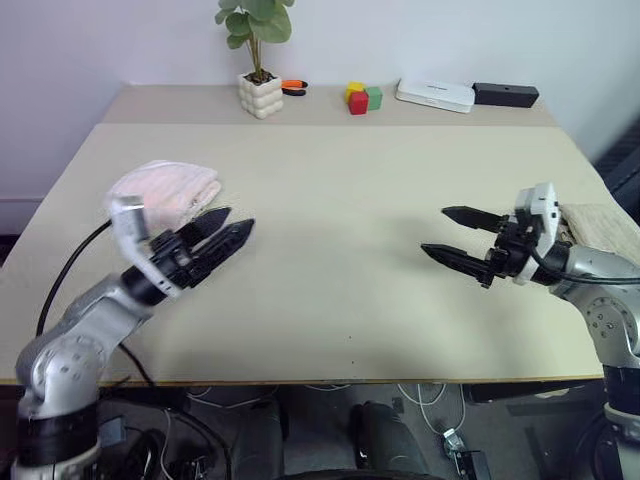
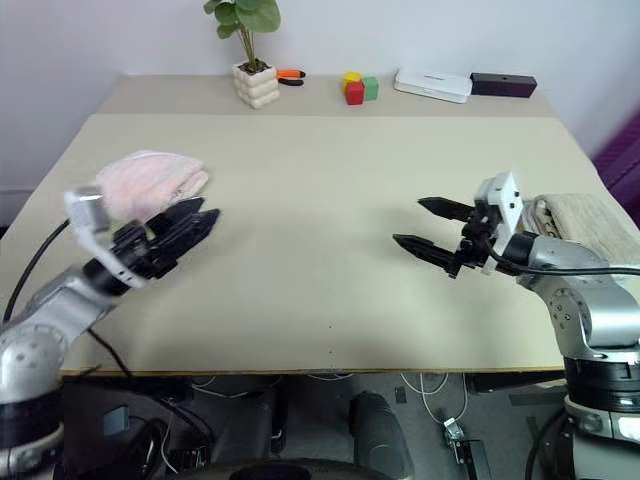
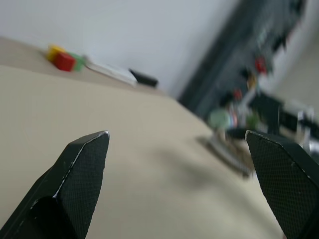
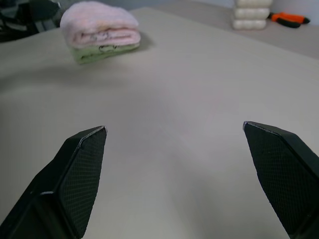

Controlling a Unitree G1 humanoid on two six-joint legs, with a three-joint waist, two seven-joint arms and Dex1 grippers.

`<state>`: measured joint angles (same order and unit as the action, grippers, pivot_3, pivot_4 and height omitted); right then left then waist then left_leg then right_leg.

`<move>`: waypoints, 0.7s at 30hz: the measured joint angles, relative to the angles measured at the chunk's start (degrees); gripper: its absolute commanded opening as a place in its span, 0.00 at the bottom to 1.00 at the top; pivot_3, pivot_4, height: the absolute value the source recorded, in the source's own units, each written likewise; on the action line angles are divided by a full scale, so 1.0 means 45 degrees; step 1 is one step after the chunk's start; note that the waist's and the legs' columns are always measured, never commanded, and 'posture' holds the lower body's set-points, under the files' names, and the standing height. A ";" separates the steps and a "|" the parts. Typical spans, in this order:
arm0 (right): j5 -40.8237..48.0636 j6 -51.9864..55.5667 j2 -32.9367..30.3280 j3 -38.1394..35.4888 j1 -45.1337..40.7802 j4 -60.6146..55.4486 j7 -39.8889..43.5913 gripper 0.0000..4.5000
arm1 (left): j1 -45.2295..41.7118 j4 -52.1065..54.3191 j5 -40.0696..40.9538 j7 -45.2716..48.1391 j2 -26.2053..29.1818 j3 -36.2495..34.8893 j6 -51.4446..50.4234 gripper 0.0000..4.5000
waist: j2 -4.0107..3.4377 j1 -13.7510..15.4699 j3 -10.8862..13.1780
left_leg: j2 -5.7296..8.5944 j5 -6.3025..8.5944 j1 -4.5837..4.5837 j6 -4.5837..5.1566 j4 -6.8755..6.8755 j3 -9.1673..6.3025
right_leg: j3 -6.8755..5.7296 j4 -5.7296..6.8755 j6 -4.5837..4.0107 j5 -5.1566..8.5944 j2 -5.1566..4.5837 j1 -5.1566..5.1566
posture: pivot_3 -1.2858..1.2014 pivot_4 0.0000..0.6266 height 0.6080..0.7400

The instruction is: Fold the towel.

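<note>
towel (image 4: 99,25), pale pink and folded into a rounded bundle, lay on the robot's left side of the desk (image 1: 340,250), stacked on a small light-green cloth (image 4: 104,52) whose edge showed beneath it in the right wrist view. the left gripper (image 1: 222,232) hovered just in front of the towel, apart from it, its black fingers (image 1: 240,238) spread apart and holding nothing, pointing across the desk toward the right. the right gripper (image 1: 458,236) hung over the desk's right side, well apart from the towel, its fingers (image 1: 455,259) likewise wide apart and empty, pointing toward the left. the stretch of desk between the two grippers was bare. a beige folded towel (image 2: 590,222) sat at the desk's right edge, just behind the right arm. along the far edge of the desk stood a potted plant (image 1: 258,60) in a bumpy white pot, with an orange-handled tool (image 1: 294,87) lying just beside it. further right were coloured blocks (image 1: 362,97), yellow, red and green, touching one another, then a flat white box (image 1: 435,95) and a black bar-shaped object (image 1: 505,95) next to it. a black cable (image 1: 70,265) ran from the left wrist down past the desk's near edge.
</note>
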<state>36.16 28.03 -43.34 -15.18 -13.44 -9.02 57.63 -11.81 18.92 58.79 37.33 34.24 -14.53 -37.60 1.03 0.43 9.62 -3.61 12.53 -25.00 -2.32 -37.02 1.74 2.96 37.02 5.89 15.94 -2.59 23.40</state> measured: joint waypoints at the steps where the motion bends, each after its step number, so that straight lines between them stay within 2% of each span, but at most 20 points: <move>1: -0.0001 -0.0109 -0.0001 -0.0119 0.0159 0.0043 0.0033 1.00 | -0.0382 -0.0319 -0.0478 0.0337 -0.0005 0.0424 0.0161 0.99 | -0.0001 0.0004 0.0001 | 0.0000 0.0000 0.0000 0.0000 -0.0002 0.0004 | 0.0003 -0.0001 0.0000 0.0000 0.0000 0.0000 | 0.52 0.24 1.00; 6: -0.0009 -0.0538 -0.0003 -0.0747 0.0599 0.0303 -0.0011 1.00 | -0.2519 -0.2455 -0.2951 0.1685 -0.0536 0.2191 0.1544 0.99 | -0.0001 0.0046 0.0001 | 0.0003 -0.0001 0.0000 0.0000 -0.0017 0.0004 | 0.0004 -0.0001 0.0005 0.0000 0.0001 -0.0008 | 0.52 0.24 1.00; 12: -0.0183 -0.0834 -0.0072 -0.0995 0.0811 0.0446 -0.0191 1.00 | -0.3841 -0.4411 -0.4504 0.3026 -0.1109 0.3450 0.2149 0.99 | -0.0001 0.0011 0.0002 | 0.0001 -0.0001 0.0000 0.0001 -0.0011 0.0002 | 0.0005 0.0011 0.0022 0.0001 0.0004 -0.0004 | 0.52 0.24 1.00; 21: -0.0611 -0.1212 -0.0081 -0.0978 0.0604 0.0603 -0.0698 1.00 | -0.4414 -0.5669 -0.5451 0.3389 -0.2513 0.3562 0.2706 0.99 | 0.0001 0.0027 0.0003 | 0.0002 -0.0002 -0.0001 0.0001 -0.0015 -0.0004 | 0.0005 0.0018 0.0061 -0.0016 0.0005 -0.0006 | 0.52 0.24 1.00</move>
<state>33.41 22.58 -43.70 -19.58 -10.72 -6.31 54.49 -31.67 -6.59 34.26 52.58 22.93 1.50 -25.42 1.03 0.55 9.63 -3.60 12.52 -25.01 -2.32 -37.09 1.72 2.99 37.10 6.16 15.87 -2.56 23.37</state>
